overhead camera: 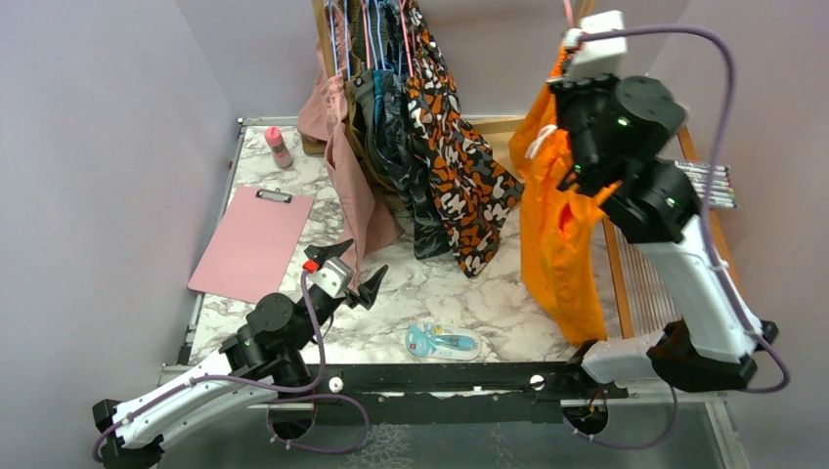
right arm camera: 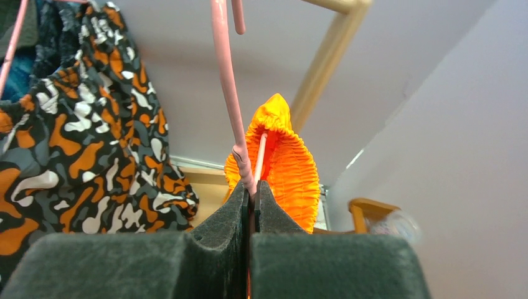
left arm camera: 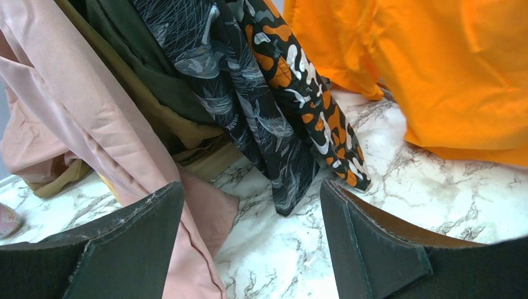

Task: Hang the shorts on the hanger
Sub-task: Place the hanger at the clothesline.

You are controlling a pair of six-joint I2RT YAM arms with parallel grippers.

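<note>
The plain bright orange fabric shorts (overhead camera: 552,234) hang at the top view's upper right, their waistband bunched on the thin pink wire hanger (right arm camera: 225,81), whose neck the right gripper (right arm camera: 254,187) clamps tight. It would be best to hold the hanger level so nothing slides off. The left gripper (overhead camera: 357,269), spread wide and empty at lower left, could even out the fabric.

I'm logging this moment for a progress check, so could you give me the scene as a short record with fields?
shorts: orange shorts hang from the pink wire hanger, waistband bunched on its wire
right gripper: right gripper shut on the hanger's twisted neck, raised high
left gripper: left gripper open, empty, well above the marble table, beside the dusty pink garment
rack: orange-black-white patterned garment among the clothes hanging there
table items: pink clipboard, pink bottle
hook on rail: cannot tell
</note>
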